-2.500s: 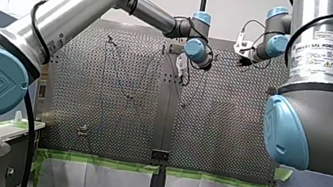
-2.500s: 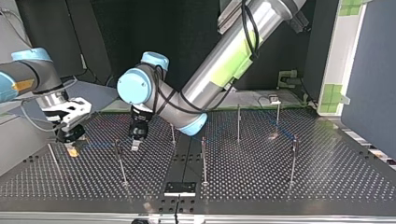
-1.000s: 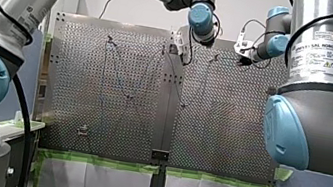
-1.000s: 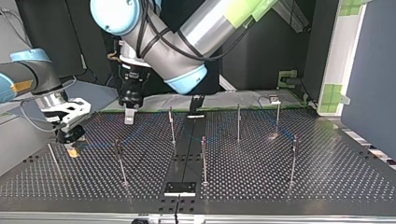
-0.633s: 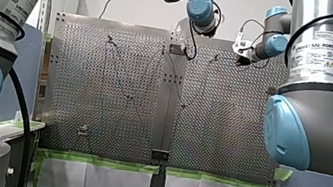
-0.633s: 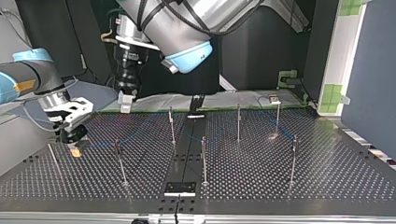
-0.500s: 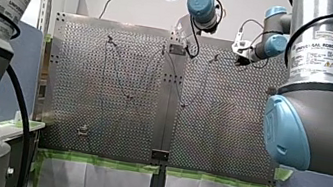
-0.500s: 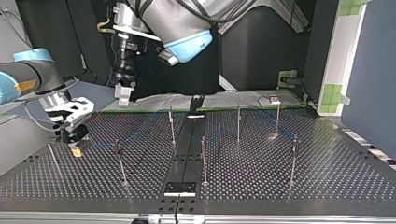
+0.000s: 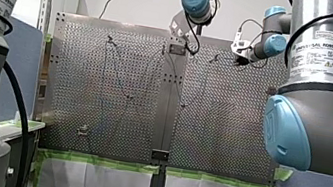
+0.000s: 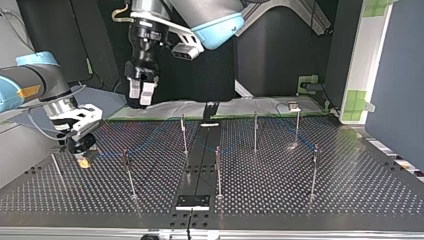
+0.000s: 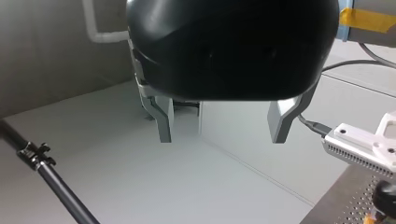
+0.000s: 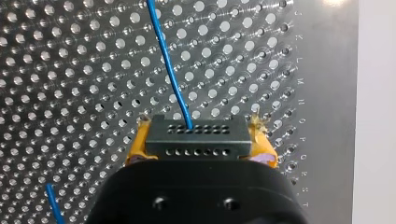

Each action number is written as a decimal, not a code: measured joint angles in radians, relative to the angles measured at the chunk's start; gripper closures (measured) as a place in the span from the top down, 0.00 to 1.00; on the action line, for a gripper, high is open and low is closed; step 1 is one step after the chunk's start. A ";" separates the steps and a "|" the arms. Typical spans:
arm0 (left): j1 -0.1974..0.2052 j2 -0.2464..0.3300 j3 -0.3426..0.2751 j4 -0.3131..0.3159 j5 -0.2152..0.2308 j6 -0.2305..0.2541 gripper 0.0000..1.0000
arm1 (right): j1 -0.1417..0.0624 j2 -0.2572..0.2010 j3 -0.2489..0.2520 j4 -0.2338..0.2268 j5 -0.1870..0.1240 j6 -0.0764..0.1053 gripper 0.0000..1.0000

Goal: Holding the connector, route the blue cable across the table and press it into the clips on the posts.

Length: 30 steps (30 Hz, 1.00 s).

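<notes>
A dark grey connector (image 12: 196,135) sits between the yellow pads (image 12: 140,147) of my right gripper (image 12: 196,149), which is shut on it low over the perforated table. The blue cable (image 12: 168,65) runs out of the connector, ahead over the table. In the front view the cable (image 9: 118,67) zigzags between the posts. In the top view my right gripper (image 10: 82,159) is at the table's left end. My left gripper (image 10: 141,94) hangs high above the table's far edge. Its metal fingers (image 11: 163,126) are open with nothing between them.
Several thin posts stand on the table, among them one (image 10: 184,134) near the middle and one (image 10: 314,170) at the top view's right. A black post with a clip (image 11: 35,154) shows beside my left gripper. A dark plate (image 10: 192,201) lies at the near edge.
My left arm has lifted its gripper up off the table and back toward the far edge. My right gripper has stayed put with the connector.
</notes>
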 joint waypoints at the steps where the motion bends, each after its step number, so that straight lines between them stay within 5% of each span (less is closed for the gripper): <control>1: 0.001 0.001 -0.007 0.007 0.004 -0.007 1.00 | 0.000 0.000 0.000 0.000 0.000 0.000 0.00; 14: 0.010 -0.051 -0.117 0.116 0.087 -0.083 1.00 | 0.005 0.002 0.000 0.000 0.000 -0.003 0.00; 30: 0.003 -0.194 -0.260 0.261 0.055 -0.102 1.00 | 0.006 0.003 0.000 -0.001 0.001 -0.005 0.00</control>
